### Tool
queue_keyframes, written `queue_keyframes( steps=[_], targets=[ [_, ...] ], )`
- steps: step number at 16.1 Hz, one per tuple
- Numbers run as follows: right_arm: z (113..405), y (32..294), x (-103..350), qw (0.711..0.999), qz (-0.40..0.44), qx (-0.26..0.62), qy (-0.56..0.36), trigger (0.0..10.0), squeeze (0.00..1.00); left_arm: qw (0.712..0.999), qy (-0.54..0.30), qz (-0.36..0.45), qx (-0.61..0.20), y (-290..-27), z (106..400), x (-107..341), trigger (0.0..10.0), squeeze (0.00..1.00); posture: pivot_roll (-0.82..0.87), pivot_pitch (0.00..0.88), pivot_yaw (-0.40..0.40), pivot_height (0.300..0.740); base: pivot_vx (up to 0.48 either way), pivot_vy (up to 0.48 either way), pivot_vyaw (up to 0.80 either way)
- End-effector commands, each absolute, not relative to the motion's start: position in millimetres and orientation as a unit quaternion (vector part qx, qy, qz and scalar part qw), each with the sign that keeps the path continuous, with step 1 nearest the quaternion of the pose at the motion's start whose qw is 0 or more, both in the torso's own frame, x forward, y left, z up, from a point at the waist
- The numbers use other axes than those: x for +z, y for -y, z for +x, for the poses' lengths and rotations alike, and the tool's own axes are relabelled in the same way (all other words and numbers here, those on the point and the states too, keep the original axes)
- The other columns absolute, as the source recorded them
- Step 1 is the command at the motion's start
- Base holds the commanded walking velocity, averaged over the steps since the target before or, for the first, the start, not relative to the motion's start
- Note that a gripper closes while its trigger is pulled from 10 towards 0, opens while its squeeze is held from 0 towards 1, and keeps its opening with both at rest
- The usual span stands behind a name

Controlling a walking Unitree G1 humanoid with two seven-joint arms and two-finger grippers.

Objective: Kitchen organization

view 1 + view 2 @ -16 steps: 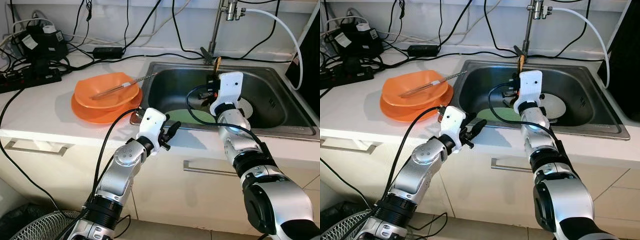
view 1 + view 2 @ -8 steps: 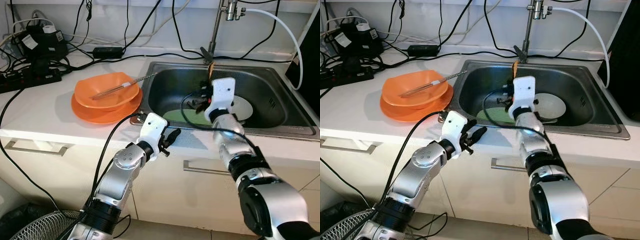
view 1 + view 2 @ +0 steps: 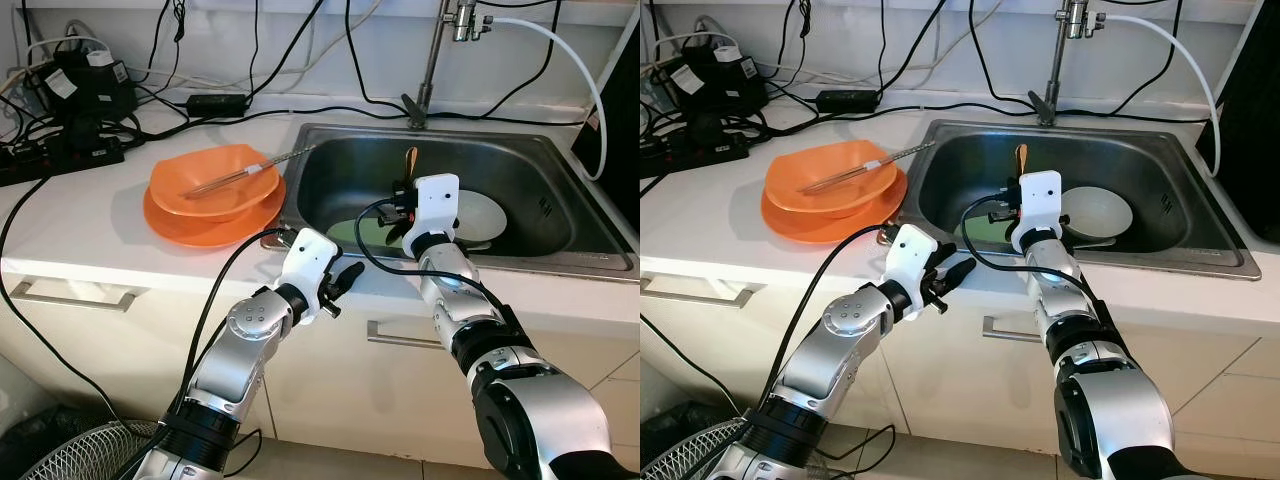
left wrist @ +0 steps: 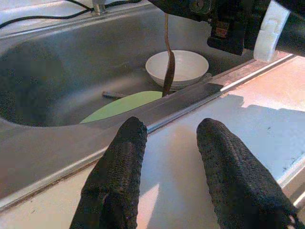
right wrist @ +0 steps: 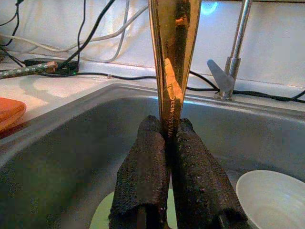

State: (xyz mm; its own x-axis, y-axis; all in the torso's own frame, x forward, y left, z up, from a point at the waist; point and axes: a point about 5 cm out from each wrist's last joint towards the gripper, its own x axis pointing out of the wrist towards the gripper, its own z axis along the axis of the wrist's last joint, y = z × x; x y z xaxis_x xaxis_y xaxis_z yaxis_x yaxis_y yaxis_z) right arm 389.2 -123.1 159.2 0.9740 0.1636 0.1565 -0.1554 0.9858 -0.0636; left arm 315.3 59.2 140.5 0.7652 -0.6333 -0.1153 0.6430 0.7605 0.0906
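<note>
The right end effector is clamped tight on a slim golden-brown metal utensil handle, its two black fingers pressed against either side of the strip. The handle stands upright out of the grip, above the stainless steel sink basin; what sort of head the utensil has cannot be told. The right arm reaches over the sink's front rim.

The left end effector hovers over the white worktop just in front of the sink's front edge, its fingers spread moderately apart and holding nothing.

In the basin lie a pale green flat plate and, beside it, a white round bowl, with a thin grey metal utensil resting on the sink floor near the plate. A chrome tap rises behind the basin.

On the worktop to the robot's left of the sink sits an orange bowl stacked on an orange plate, with a long thin rod-like utensil laid across the bowl. Black cables and a power strip run along the back wall.
</note>
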Motion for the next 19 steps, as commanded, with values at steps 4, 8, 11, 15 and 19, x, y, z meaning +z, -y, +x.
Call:
queue_keyframes(
  steps=[4,8,11,15,19],
  targets=[
    [389.3,123.1,162.8,0.992,-0.022,0.078,0.094,10.0,0.49,0.934,-0.042,0.066,-0.348,-57.4,312.3,141.2,10.0,0.00,0.13,0.000,0.011,0.740,0.000,0.000,0.00],
    [389.3,121.9,162.3,0.992,-0.023,0.081,0.091,10.0,0.60,0.935,-0.043,0.064,-0.346,-57.6,312.6,141.4,10.0,0.00,0.13,0.000,0.005,0.740,0.000,0.000,0.00],
    [389.6,122.2,162.4,0.992,-0.027,0.080,0.090,10.0,0.35,0.936,-0.044,0.063,-0.342,-58.4,312.6,140.9,10.0,0.00,0.13,0.000,0.004,0.740,0.000,0.000,0.00],
    [390.0,122.7,162.7,0.992,-0.029,0.081,0.089,10.0,0.00,0.937,-0.043,0.062,-0.341,-57.6,313.1,141.2,10.0,0.00,0.12,0.000,-0.001,0.740,0.000,0.000,0.00],
    [391.0,122.1,166.5,0.992,-0.028,0.081,0.095,10.0,0.00,0.943,-0.032,0.066,-0.326,-60.5,316.3,144.3,10.0,0.00,0.13,0.000,-0.005,0.740,0.000,0.000,0.00]
  ],
)
